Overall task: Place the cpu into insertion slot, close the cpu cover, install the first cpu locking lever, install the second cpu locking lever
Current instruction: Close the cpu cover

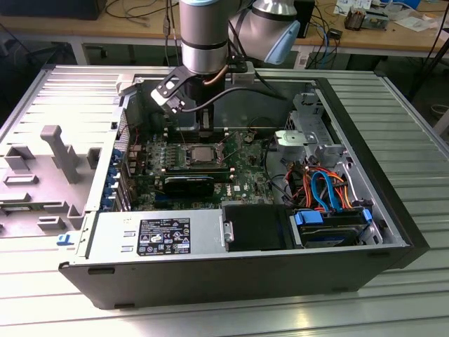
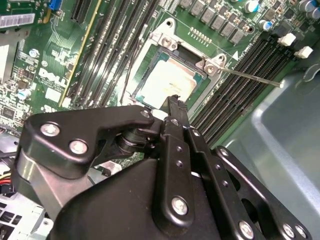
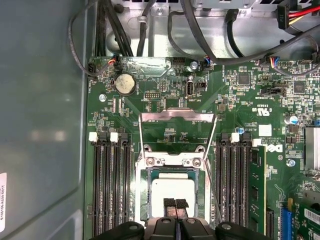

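The exterior view is showing the full setting. An open computer case [image 1: 210,281] is lying on a ribbed metal surface [image 1: 407,302]. The arm is reaching down into the case, with the hand [image 1: 205,128] hanging over the green motherboard [image 1: 245,165]. Inside the case, a grey power supply [image 1: 158,235] is sitting along the wall on the camera side of the hand. A drive bay with blue and orange cables [image 1: 323,193] is lying off to the exterior view's right of the hand.

The first wrist view is giving the detail at the fingertips. The two finger pads [image 3: 170,204] are pressing together, with nothing visible between them. Directly below the pads, the cpu [image 3: 172,187] is lying flat inside the insertion slot [image 3: 142,192]. The cpu cover [image 3: 177,117] is standing swung open just beyond the slot, on the side away from the hand, and its window is framing bare board. Black memory slots [image 3: 112,185] are flanking the slot on both sides of the hand. A coin battery [image 3: 125,84] and a bundle of cables [image 3: 210,35] are sitting further out, past the cover.

The second wrist view is looking along the hand's black linkage. Here the fingertips are hovering at the near edge of the cpu; contact cannot be determined. A thin locking lever [image 2: 250,76] is angling out from a slot corner, over the adjacent memory slots.
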